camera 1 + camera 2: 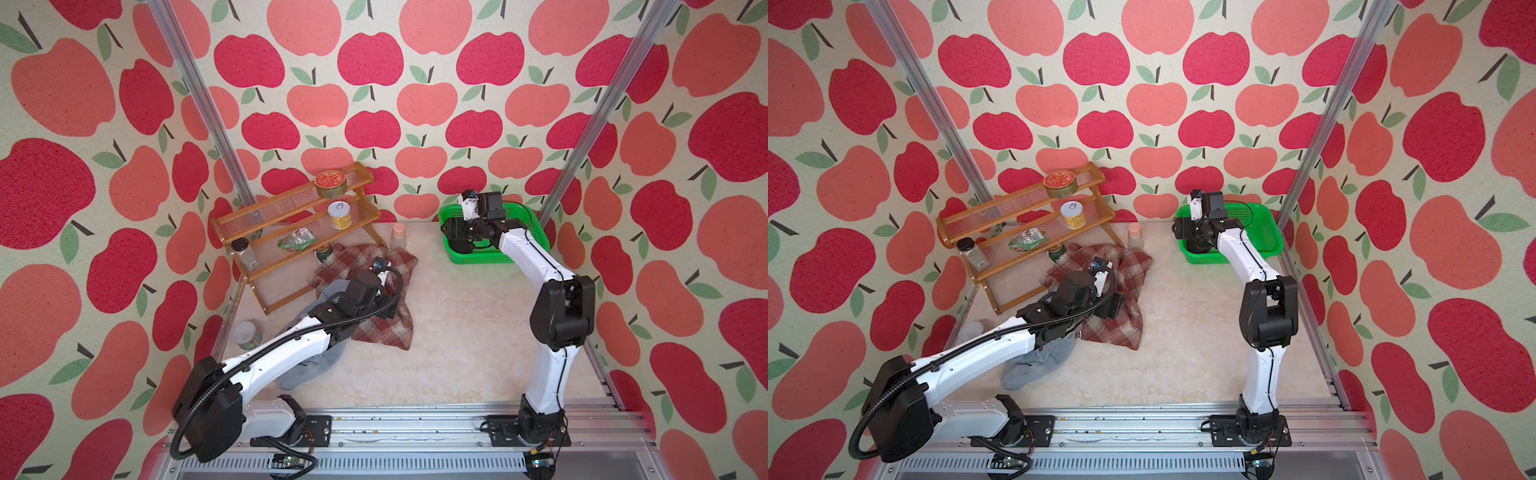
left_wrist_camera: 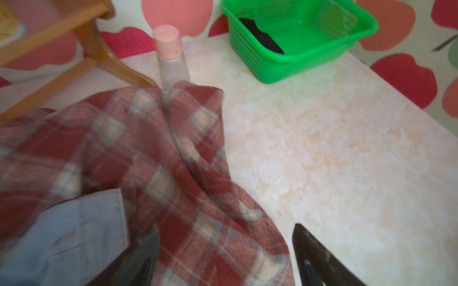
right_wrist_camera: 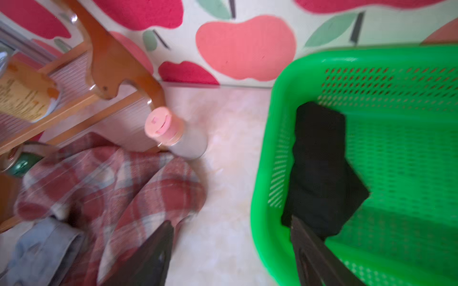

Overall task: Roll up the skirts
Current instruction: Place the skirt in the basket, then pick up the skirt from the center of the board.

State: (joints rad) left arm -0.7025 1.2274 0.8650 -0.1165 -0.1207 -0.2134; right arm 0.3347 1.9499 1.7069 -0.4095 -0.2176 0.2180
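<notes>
**A:** What lies nearest the front?

**B:** The denim skirt. It is crumpled on the counter, partly under the left arm. Just behind it, and touching it, is the plaid skirt, spread out but rumpled. A clear jar stands off to the left of both.

**A:** And the left fingers?

**B:** They hang over the plaid skirt, spread wide and closed on nothing. In the wrist view one finger is above the spot where denim meets plaid. The other is above bare counter, with the plaid's edge between the two. Whether either touches the cloth, I cannot tell.

**A:** Farther back?

**B:** The plaid's far edge reaches a pink-capped bottle and the foot of a wooden rack. The rack carries a yellow can and, one shelf higher, an orange-lidded tin.

**A:** The third skirt?

**B:** The black skirt is a compact bundle inside the green basket, at the far right of the counter. It lies along the basket wall that faces the rack.

**A:** The right fingers?

**B:** They are wide apart over that same side of the basket and grip nothing. One finger is above the black skirt's end, and the other is outside the basket, above the counter.
</notes>
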